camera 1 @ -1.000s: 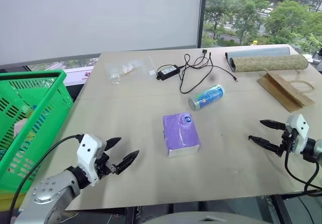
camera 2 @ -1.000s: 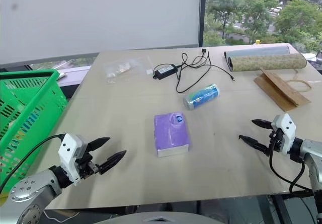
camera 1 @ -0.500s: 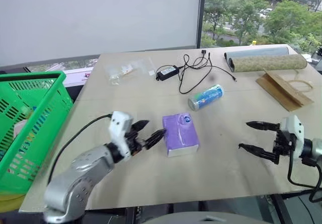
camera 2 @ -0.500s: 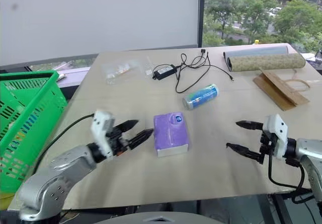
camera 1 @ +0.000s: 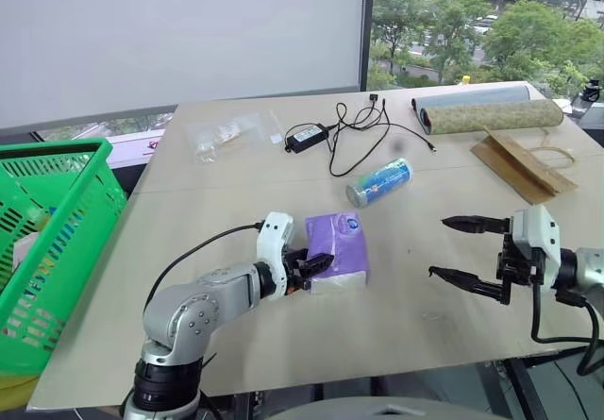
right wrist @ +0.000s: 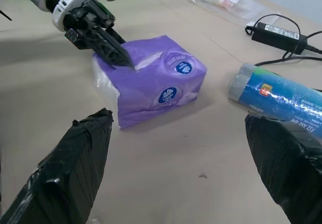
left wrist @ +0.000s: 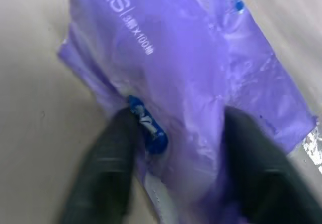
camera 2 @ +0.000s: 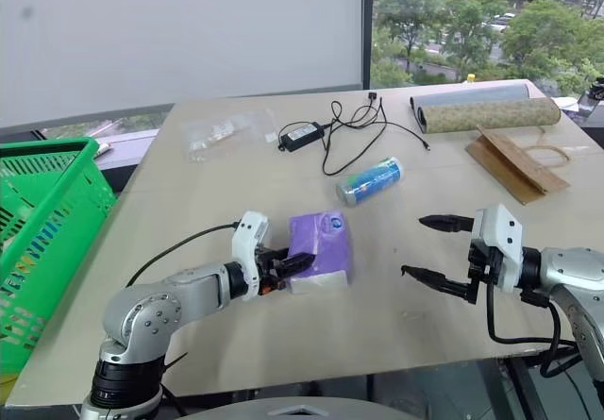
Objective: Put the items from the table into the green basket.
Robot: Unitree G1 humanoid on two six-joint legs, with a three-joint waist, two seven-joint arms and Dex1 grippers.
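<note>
Purple soft tissue pack (camera 1: 337, 251) — left gripper (camera 1: 311, 267) jaws pinching crinkly wrap; right gripper (camera 1: 464, 247) jaws spread.

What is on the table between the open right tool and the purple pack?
Nothing: in the left eye view only bare table lies between the right tool and the pack. The blue can lies farther back.

White roller blind (camera 1: 179, 24) — beside it, window (camera 1: 472, 19) (green trees, daylight).
</note>
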